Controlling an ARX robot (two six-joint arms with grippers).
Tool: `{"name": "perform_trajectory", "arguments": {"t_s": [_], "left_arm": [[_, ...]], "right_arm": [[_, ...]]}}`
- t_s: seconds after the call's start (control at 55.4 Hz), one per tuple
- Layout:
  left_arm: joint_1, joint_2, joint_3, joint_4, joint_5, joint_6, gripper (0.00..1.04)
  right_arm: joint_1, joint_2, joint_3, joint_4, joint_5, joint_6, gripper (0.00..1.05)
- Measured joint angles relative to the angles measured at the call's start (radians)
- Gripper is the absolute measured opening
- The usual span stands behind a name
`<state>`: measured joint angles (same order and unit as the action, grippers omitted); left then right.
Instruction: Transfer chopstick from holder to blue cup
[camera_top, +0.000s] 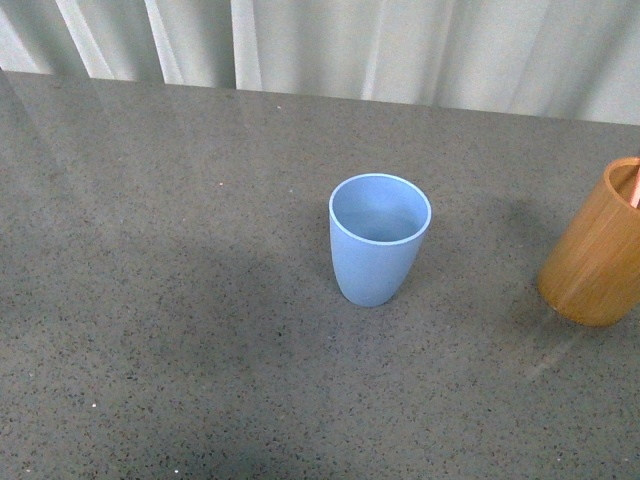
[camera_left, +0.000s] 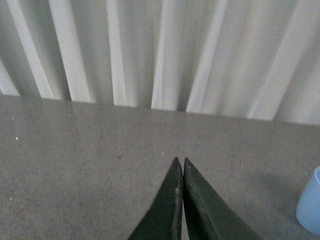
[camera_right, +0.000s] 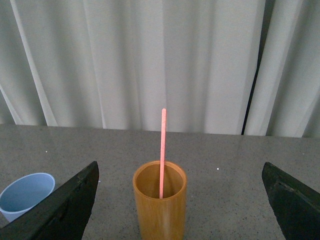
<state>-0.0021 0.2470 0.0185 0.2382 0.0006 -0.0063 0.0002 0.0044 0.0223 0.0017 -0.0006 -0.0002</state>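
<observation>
The blue cup (camera_top: 379, 238) stands upright and empty in the middle of the grey table; it also shows in the right wrist view (camera_right: 25, 195) and at the edge of the left wrist view (camera_left: 310, 205). The orange-brown holder (camera_top: 598, 245) stands at the right edge of the front view. In the right wrist view the holder (camera_right: 159, 205) stands between the wide-open fingers of my right gripper (camera_right: 182, 192), with one pinkish chopstick (camera_right: 162, 150) upright in it. My left gripper (camera_left: 180, 162) is shut and empty above bare table, apart from the cup.
A pale pleated curtain (camera_top: 330, 45) hangs behind the table's far edge. The speckled grey tabletop (camera_top: 160, 290) stretches to the left of the cup.
</observation>
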Motion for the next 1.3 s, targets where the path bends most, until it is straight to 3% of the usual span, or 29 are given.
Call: {"name": "perform_trajectory", "arguments": {"t_s": [0.289,0.361,0.451,0.524,0.596,0.812,0.921,0.993,1.101,1.3], "left_arm": [[0.000,-0.074,0.000,-0.062,0.000,0.000,0.04],[0.000,-0.166,0.000,-0.185,0.001,0.000,0.04],[0.000,-0.240,0.000,-0.232,0.000,0.002,0.04],[0.000,-0.243,0.000,-0.235,-0.001,0.001,0.04],[0.000,-0.243,0.000,-0.237,0.000,0.002,0.04],[0.000,-0.244,0.000,-0.238,0.000,0.000,0.05],[0.000,-0.244,0.000,-0.238,0.000,0.001,0.28],[0.000,-0.244,0.000,-0.238,0.000,0.001,0.42],[0.000,-0.244,0.000,-0.238,0.000,0.001,0.61],[0.000,-0.244,0.000,-0.238,0.000,0.002,0.98]], "right_arm": [[0.000,0.000,0.000,0.000,0.000,0.000,0.95],[0.000,0.000,0.000,0.000,0.000,0.000,0.95],[0.000,0.000,0.000,0.000,0.000,0.000,0.95],[0.013,0.109,0.079,-0.196,0.109,0.056,0.95],[-0.015,0.269,0.138,-0.288,0.115,0.077,0.95],[-0.222,0.655,0.190,0.059,-0.080,0.035,0.95],[-0.296,0.968,0.231,0.367,-0.196,0.015,0.95],[-0.299,1.146,0.283,0.483,-0.255,0.008,0.95],[-0.298,1.293,0.381,0.478,-0.317,0.010,0.95],[-0.259,1.484,0.631,0.326,-0.427,-0.007,0.95]]}}
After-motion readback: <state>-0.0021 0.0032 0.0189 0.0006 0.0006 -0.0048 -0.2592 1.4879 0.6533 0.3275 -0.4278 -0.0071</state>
